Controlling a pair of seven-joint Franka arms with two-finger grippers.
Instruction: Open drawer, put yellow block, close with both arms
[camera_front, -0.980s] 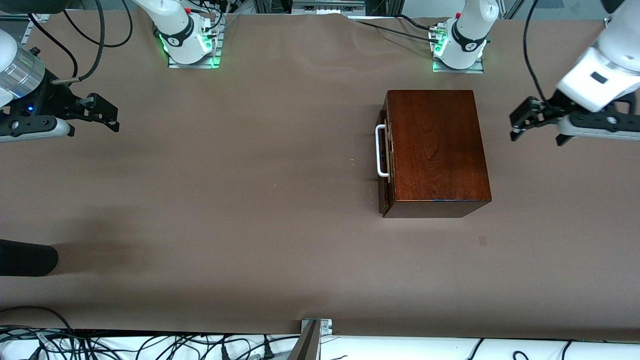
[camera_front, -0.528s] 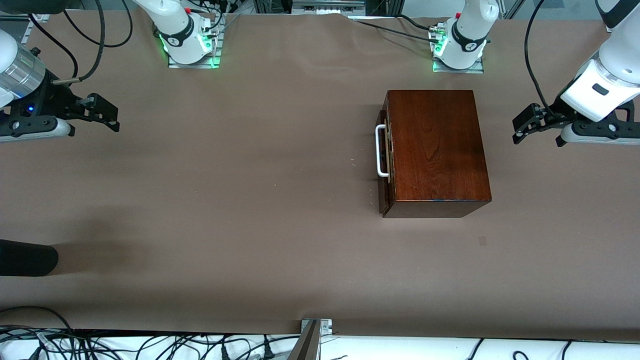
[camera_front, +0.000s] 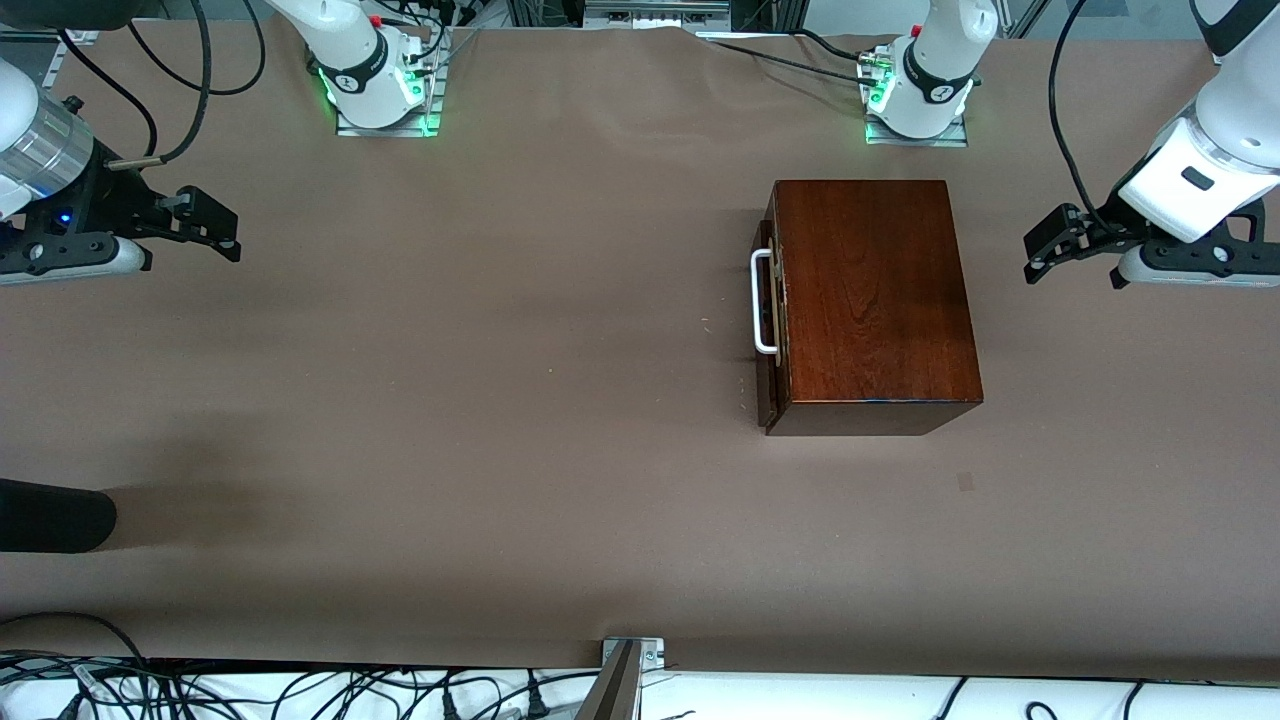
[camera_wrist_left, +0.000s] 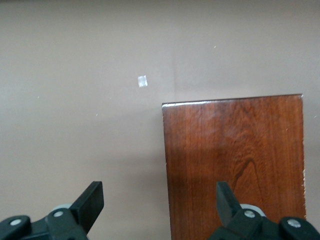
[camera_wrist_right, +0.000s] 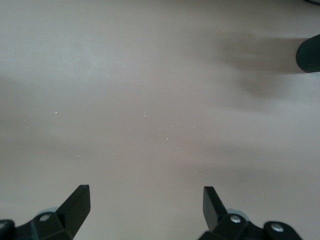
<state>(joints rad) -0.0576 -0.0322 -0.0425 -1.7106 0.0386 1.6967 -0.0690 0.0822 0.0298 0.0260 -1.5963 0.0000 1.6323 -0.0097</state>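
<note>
Drawer (camera_front: 768, 330) shut, white handle (camera_front: 762, 303) at box's (camera_front: 872, 300) 9 o'clock. Left gripper (camera_front: 1045, 250) nearer, at 3 o'clock; right gripper (camera_front: 215, 232) waits. Both fingers wide, empty.

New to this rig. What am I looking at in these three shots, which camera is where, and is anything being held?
Two white robot arms stand at a brown-covered table.

The wide shot comes from a high camera facing the robots, so their green-lit bases sit along the top. The other two shots come from cameras on each arm's wrist, looking down past its jaws.

On the table is a dark-brown wooden box. Its drawer has a white bar handle facing the right arm's end and looks almost shut. No yellow block shows in any shot.

The left gripper hangs over the table beside the box, at the left arm's end; its wrist shot shows the box top. The right gripper hangs over bare table at the right arm's end. Both have open jaws and hold nothing.
</note>
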